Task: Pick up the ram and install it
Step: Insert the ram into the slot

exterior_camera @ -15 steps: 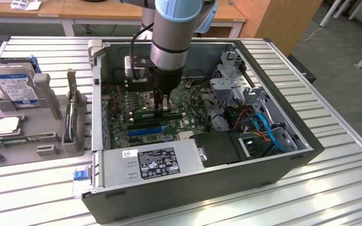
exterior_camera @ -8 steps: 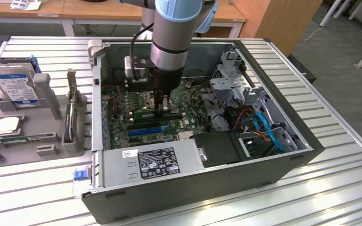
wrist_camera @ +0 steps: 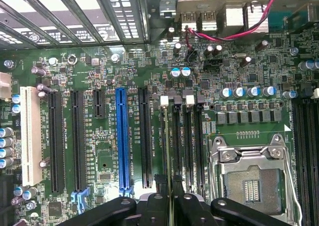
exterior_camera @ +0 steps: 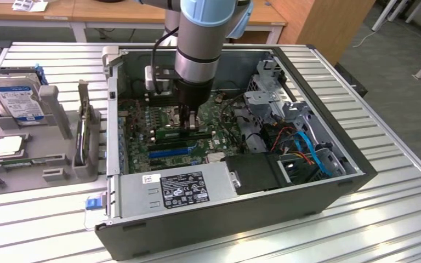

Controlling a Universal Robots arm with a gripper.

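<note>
We see the computer case (exterior_camera: 232, 224) standing on the table (exterior_camera: 386, 230), with the motherboard (exterior_camera: 134, 118) flat on its floor. The power supply (exterior_camera: 174, 189) sits in the corner nearest the camera, and the drive cage (exterior_camera: 269, 104) is at the exterior view's right. The gripper (exterior_camera: 191, 127) hangs inside the case, over the motherboard. Beside the case, at the exterior view's left, a fixture (exterior_camera: 53, 112) holds a hard drive (exterior_camera: 17, 98).

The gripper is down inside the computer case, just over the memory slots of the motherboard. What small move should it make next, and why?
Probably a short, straight push down. The gripper seems shut on the ram, which stands edge-on in line with the white latch, beside the empty black slots. Whether it is fully seated I cannot tell, so press gently.
</note>
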